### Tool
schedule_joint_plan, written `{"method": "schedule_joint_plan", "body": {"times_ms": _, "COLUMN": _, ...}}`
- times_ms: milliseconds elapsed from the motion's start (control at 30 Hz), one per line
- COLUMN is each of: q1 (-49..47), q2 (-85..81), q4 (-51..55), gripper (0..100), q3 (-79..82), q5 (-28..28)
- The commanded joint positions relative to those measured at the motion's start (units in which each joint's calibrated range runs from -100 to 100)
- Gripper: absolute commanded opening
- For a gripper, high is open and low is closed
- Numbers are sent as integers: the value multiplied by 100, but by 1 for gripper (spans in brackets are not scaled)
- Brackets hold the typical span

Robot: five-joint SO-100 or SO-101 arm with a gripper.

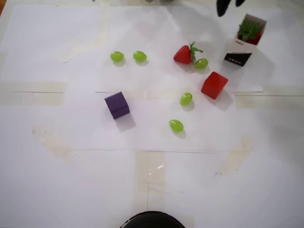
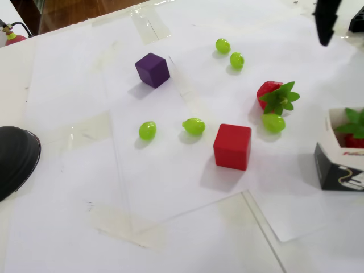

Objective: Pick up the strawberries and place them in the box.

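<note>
White box (image 2: 340, 168) carries unreadable print and one strawberry (image 2: 354, 132); tool (image 1: 229, 5) state unclear.

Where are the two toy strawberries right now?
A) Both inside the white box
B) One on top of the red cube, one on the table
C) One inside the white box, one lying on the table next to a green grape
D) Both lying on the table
C: green leaves and red show inside the box, where one strawberry sits, while the other strawberry lies on the table against a green grape.

gripper (image 1: 231, 5): black, two dark pointed tips at top edge, overhead view
finger (image 2: 325, 23): black, tapered, matte, fixed view
cables/screws/markings: too little visible to tell
</note>
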Motion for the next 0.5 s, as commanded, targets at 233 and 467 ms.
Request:
{"method": "schedule_joint_plan", "body": {"times_ms": 233, "q1": 841, "q2": -814, "q4": -1378, "gripper": 22, "q3": 2437, "q5": 654}}
{"method": "schedule_joint_plan", "body": {"times_ms": 467, "q1": 870, "q2": -710, "q4": -2301, "gripper": 25, "q3": 3118, "q5": 747}}
